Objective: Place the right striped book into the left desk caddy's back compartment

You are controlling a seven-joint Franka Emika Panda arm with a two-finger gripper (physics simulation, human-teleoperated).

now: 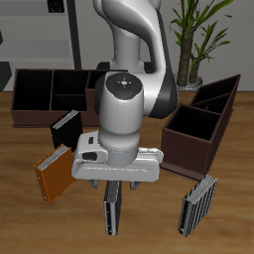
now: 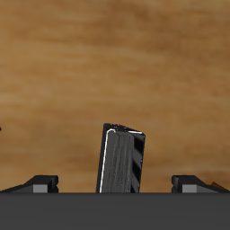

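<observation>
Arm (image 1: pixel 134 60): grey-white, raised from the base at the table's back and bent forward over the table. Wrist (image 1: pixel 124 104): directed straight down. Gripper (image 1: pixel 113 189): held low above the tabletop, fingers (image 1: pixel 107 186) pointed downward (largely hidden under the hand body). The right striped book (image 2: pixel 123 160) is seen upright between them.

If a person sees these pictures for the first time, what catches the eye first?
The big white robot arm fills the middle of the exterior view, and the right striped book stands upright just below it, near the table's front edge. An orange book leans beside the arm. The left desk caddy, dark brown with slanted walls, sits farther back, and a finely striped grey book stands before it.
</observation>
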